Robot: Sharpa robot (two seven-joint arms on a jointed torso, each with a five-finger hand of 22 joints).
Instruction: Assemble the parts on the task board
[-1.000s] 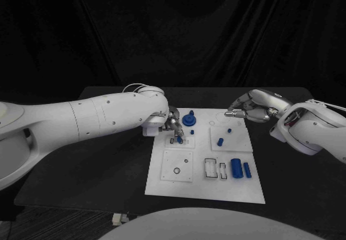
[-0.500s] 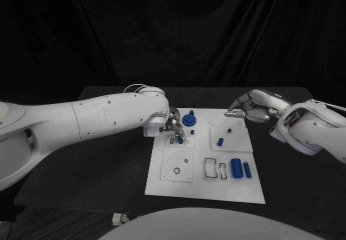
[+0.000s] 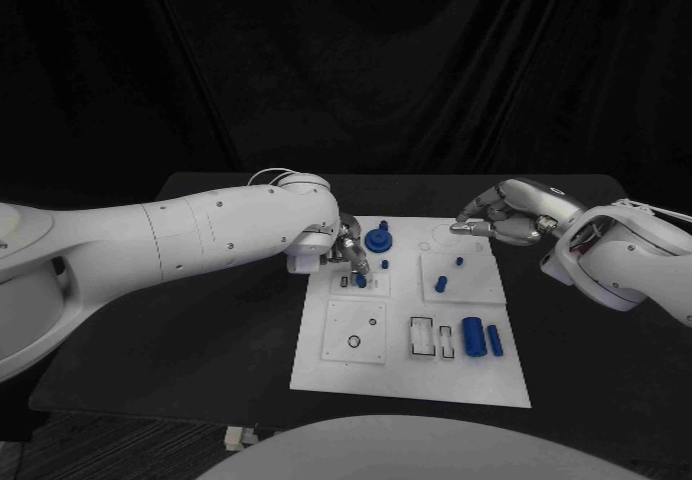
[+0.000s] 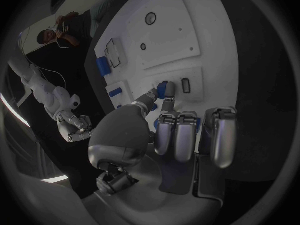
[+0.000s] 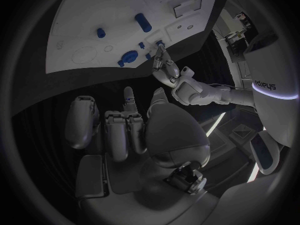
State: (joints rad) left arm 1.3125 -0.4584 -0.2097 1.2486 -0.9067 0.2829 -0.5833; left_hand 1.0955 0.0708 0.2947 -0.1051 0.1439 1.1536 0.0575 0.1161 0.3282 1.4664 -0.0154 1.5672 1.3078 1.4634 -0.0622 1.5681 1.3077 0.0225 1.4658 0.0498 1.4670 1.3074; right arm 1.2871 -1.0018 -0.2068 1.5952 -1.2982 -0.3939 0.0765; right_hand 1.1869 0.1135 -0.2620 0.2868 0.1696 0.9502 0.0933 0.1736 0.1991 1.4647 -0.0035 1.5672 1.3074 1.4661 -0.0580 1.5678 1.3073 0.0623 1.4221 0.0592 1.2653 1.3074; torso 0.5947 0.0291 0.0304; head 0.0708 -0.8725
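The left robot hand is pinching a small blue peg between thumb and a fingertip, holding it down against the small raised plate at the far-left part of the task board. Just beside that hand, on its far side, a blue knobbed part is standing upright on the board, with a clear gap between it and the fingers. A short blue pin is standing just right of the fingertips.

The right robot hand is hovering over the board's far-right corner, fingers curled in with nothing visible between them. Nearer the robot from that hand, two small blue pegs are standing on a raised plate, and a blue cylinder and a blue bar are lying further down.

The board is lying on a black table, with dark drapery hanging behind.
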